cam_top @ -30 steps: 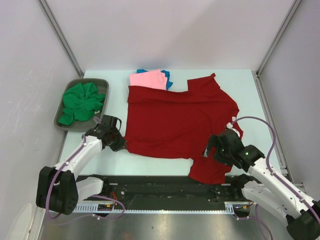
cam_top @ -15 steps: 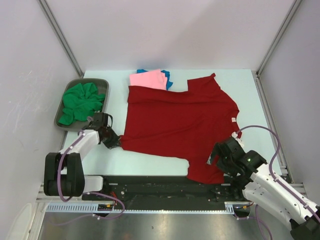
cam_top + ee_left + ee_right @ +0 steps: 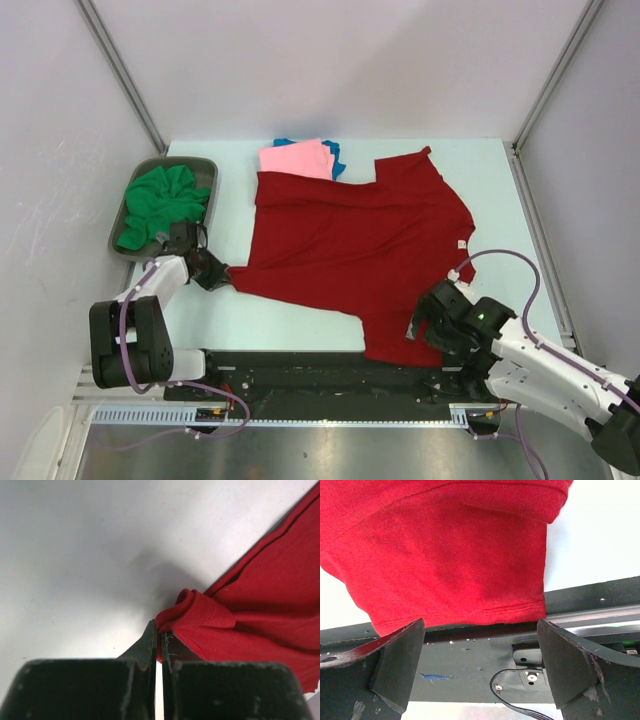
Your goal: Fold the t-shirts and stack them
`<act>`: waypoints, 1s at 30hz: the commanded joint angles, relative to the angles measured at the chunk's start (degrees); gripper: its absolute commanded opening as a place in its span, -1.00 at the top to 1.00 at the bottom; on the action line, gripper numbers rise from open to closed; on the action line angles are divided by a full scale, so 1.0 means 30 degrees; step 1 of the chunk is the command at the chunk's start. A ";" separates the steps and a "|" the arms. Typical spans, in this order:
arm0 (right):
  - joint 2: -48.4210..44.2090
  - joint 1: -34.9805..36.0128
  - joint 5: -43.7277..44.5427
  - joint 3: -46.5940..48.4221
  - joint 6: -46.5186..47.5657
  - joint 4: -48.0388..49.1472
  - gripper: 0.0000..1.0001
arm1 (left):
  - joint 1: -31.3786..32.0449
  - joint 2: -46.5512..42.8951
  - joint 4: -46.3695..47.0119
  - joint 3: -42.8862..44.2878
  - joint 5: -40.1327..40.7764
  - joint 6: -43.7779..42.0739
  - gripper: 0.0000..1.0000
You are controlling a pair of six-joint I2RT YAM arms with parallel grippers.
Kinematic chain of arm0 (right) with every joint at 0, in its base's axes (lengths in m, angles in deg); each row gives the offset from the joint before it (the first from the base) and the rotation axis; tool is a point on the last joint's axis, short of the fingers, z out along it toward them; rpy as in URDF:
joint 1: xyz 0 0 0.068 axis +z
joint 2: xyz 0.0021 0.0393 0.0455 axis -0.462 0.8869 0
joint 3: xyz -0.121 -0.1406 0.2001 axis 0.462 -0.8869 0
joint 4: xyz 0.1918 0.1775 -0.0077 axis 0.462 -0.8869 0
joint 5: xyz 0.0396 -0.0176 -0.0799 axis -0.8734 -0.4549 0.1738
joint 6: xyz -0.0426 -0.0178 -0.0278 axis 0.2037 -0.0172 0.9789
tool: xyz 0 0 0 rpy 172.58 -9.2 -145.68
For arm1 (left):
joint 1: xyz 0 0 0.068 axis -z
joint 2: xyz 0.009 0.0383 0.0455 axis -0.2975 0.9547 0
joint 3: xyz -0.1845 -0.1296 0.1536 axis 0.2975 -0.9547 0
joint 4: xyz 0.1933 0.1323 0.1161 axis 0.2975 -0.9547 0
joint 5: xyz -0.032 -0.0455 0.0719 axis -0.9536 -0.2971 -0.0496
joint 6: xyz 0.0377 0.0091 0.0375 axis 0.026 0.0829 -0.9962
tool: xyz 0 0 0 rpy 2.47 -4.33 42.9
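Note:
The dark red t-shirt [image 3: 350, 240] lies spread over the middle of the table, with a small white tag [image 3: 461, 243] near its right side. My left gripper [image 3: 213, 271] is shut on the shirt's near left corner [image 3: 192, 612] and holds it low over the table. My right gripper [image 3: 425, 328] is open and empty at the shirt's near right hem [image 3: 465, 605], which hangs over the table's front edge. The folded pink t-shirt [image 3: 296, 158] lies on a blue one [image 3: 334, 152] at the back. The green t-shirt [image 3: 160, 205] lies crumpled in the grey tray [image 3: 205, 165].
The tray stands at the table's left edge, close behind my left gripper. A black rail [image 3: 320, 372] with cables runs along the table's front edge, under my right gripper [image 3: 480, 670]. Side walls close in left and right.
My left gripper has pulled the red shirt's corner to the left, stretching the near hem. My right gripper has moved down along the near hem toward the front edge.

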 commanded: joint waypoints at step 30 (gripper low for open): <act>0.3221 0.2829 0.1512 -0.1316 -0.2046 0.3659 -0.42 | -0.1737 0.0901 0.0944 0.2305 -0.0368 0.0599 1.00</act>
